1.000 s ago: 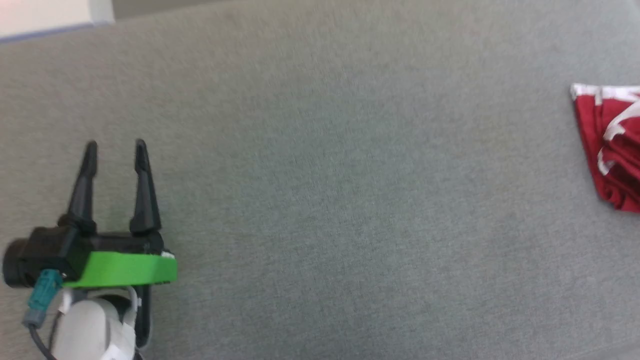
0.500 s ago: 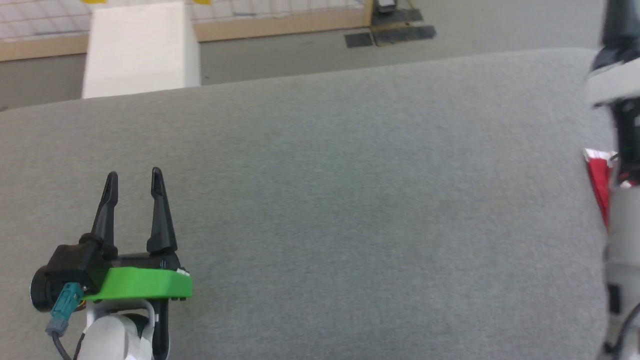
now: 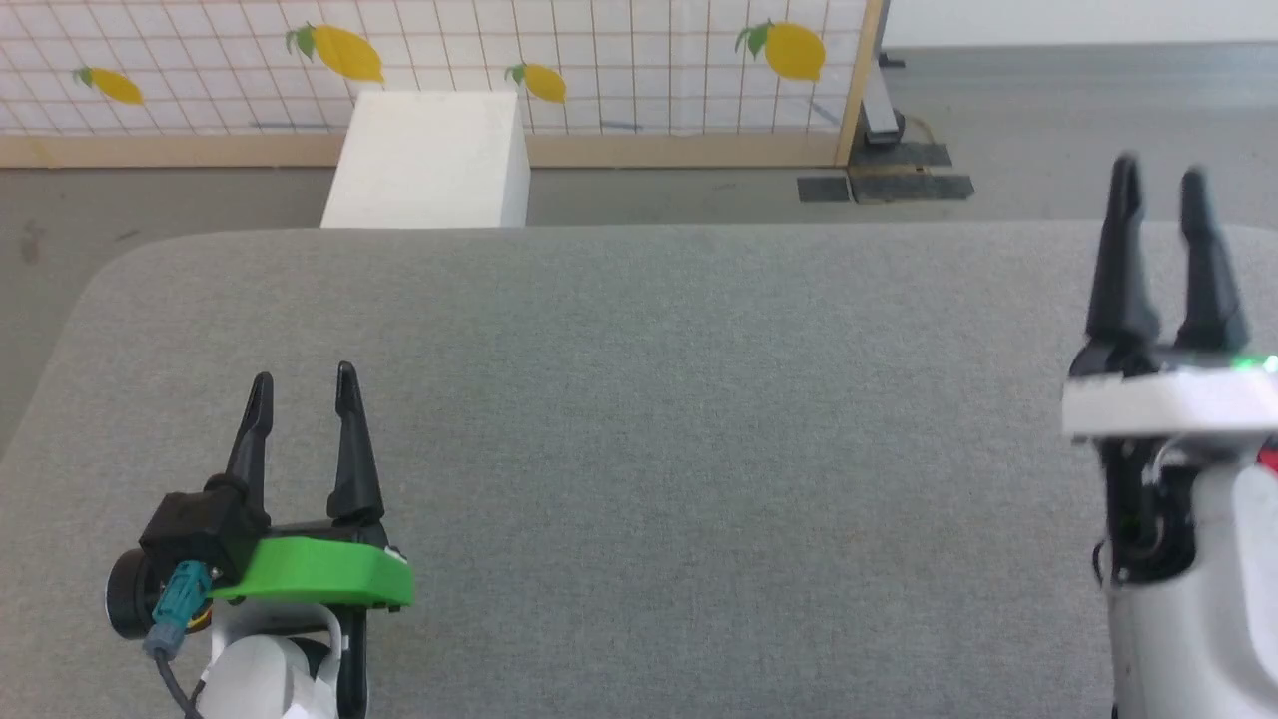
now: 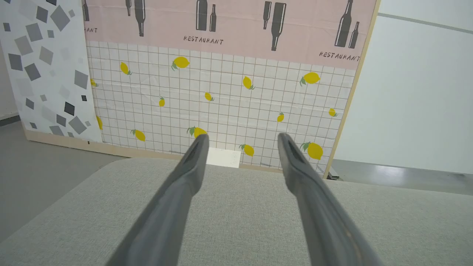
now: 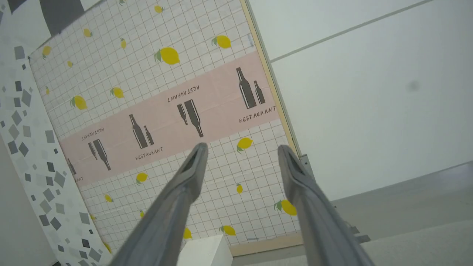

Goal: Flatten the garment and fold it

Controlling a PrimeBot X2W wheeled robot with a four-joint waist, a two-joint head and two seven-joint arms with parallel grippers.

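1. Left gripper (image 3: pixel 305 379) sits low on the left, over the grey padded surface (image 3: pixel 639 429). Its fingers point away from the robot, jaws spread wide, nothing between them.
2. The left wrist view backs that up. The two dark fingers (image 4: pixel 184 184) stand well apart above the grey fabric, and a white box (image 4: pixel 223 158) shows in the gap, beyond the surface's far edge.
3. Right gripper (image 3: pixel 1158 172) is up near the right edge of the head view, higher in that view than the left one. Its tips reach past the far edge of the surface, jaws parted and empty.
4. From the right wrist, that gripper is tipped upward toward the lemon-print panel (image 5: pixel 147 74) with its pink band of bottles. The box is low between the fingers.
5. And the garment (image 3: pixel 1268 458): a sliver of bright red peeks out at the far right edge of the head view, just behind the right arm's white wrist. Too little shows to tell how it lies, though it looks to be on the grey surface.
6. Both sets of fingertips are clear of the red fabric, and the left gripper is well apart from it.
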